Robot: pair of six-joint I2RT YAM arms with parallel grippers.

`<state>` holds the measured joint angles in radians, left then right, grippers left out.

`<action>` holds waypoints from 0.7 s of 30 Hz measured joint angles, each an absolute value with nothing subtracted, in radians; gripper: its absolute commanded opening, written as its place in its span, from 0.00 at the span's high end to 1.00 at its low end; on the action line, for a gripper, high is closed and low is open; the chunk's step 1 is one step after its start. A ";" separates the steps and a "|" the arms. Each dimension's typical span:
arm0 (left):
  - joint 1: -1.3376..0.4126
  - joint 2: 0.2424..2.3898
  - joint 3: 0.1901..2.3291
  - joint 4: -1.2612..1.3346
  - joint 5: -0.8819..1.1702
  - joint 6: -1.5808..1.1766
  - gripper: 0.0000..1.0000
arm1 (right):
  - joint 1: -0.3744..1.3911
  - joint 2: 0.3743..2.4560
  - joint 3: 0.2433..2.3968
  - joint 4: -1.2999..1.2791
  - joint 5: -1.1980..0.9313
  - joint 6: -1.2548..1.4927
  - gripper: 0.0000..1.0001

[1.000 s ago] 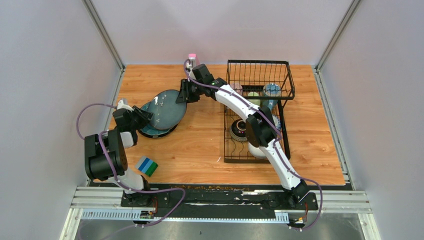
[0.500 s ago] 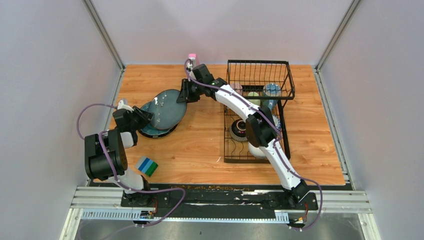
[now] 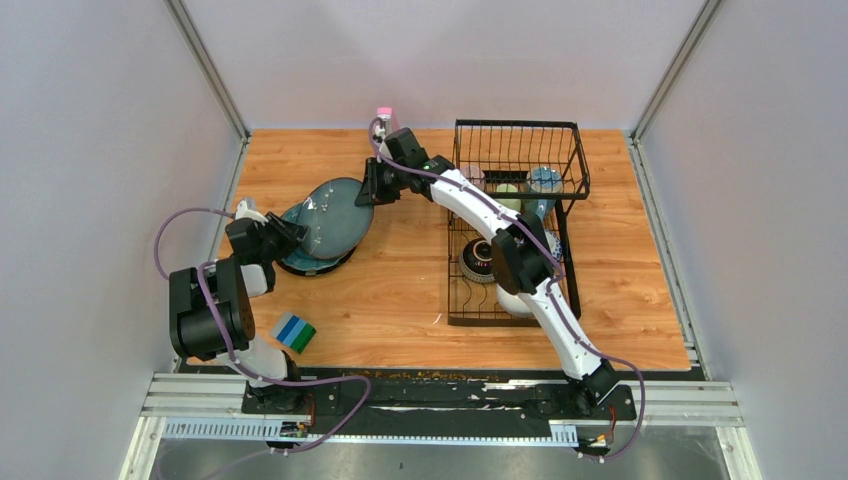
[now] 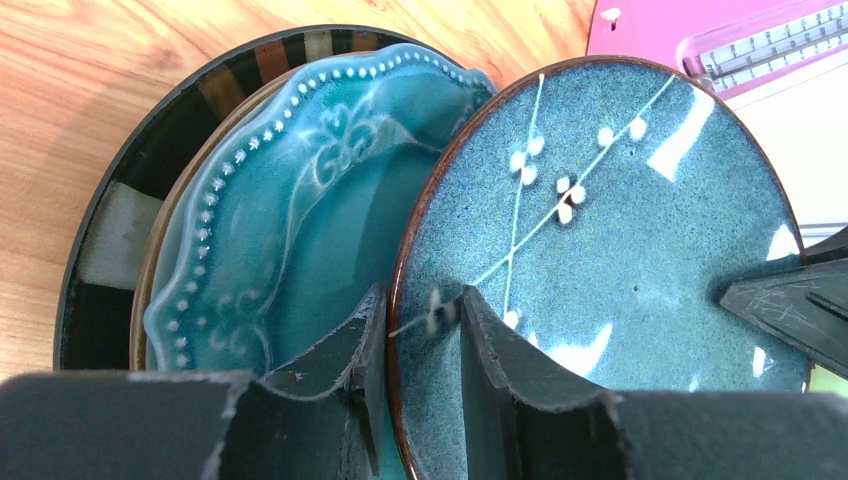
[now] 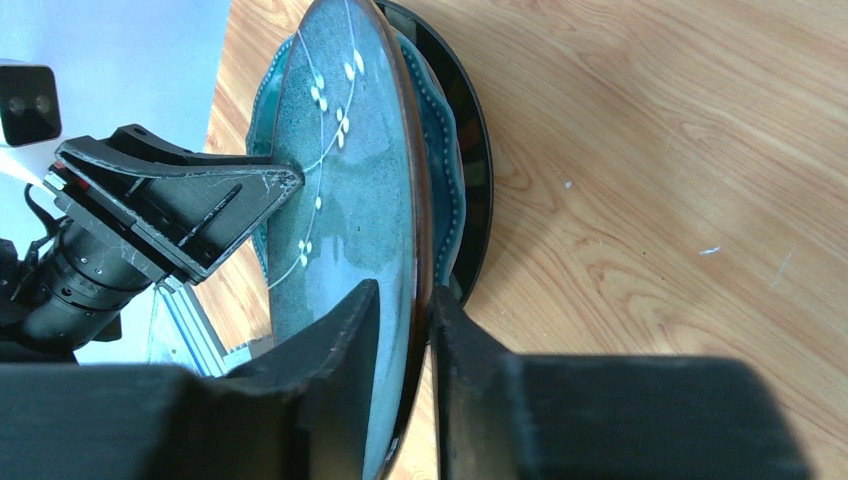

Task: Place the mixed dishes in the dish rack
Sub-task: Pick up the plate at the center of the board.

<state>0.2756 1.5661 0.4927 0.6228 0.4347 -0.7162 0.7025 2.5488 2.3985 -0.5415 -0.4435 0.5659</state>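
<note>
Bright, even overhead light cast soft shadows, and white glare patches shone on the flecked plate.

- The whole counter is viewed from high above its near edge by the top camera.
- The blue-grey plate is framed closely past the left claw.
- The same plate, shared by all views, is shown edge-on past the right claw.

No legible text — pink metronome scale perhaps numbered, blurred
</note>
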 measured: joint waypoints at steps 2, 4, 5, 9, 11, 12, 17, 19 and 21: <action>0.276 1.566 0.493 0.624 0.435 -0.718 0.65 | 0.702 2.549 2.399 -0.542 -0.442 0.566 0.80; 0.276 1.566 0.493 0.624 0.435 -0.718 0.65 | 0.702 2.549 2.399 -0.542 -0.443 0.566 0.79; 0.276 1.566 0.493 0.624 0.436 -0.718 0.65 | 0.702 2.549 2.399 -0.542 -0.443 0.566 0.79; 0.275 1.567 0.493 0.626 0.437 -0.719 0.65 | 0.702 2.549 2.399 -0.542 -0.445 0.566 0.79; 0.274 1.567 0.493 0.627 0.437 -0.719 0.65 | 0.702 2.549 2.399 -0.542 -0.447 0.566 0.80; 0.274 1.567 0.493 0.627 0.438 -0.718 0.65 | 0.702 2.549 2.399 -0.542 -0.447 0.566 0.81; 0.274 1.567 0.493 0.634 0.440 -0.718 0.65 | 0.702 2.549 2.399 -0.542 -0.444 0.567 0.87; 0.274 1.567 0.493 0.637 0.440 -0.717 0.65 | 0.702 2.549 2.399 -0.542 -0.444 0.566 0.94; 0.274 1.568 0.493 0.639 0.442 -0.717 0.65 | 0.702 2.549 2.399 -0.542 -0.445 0.566 1.00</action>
<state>0.2741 1.5677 0.4927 0.6388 0.4419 -0.7170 0.7025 2.5488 2.3985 -0.5423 -0.4446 0.5663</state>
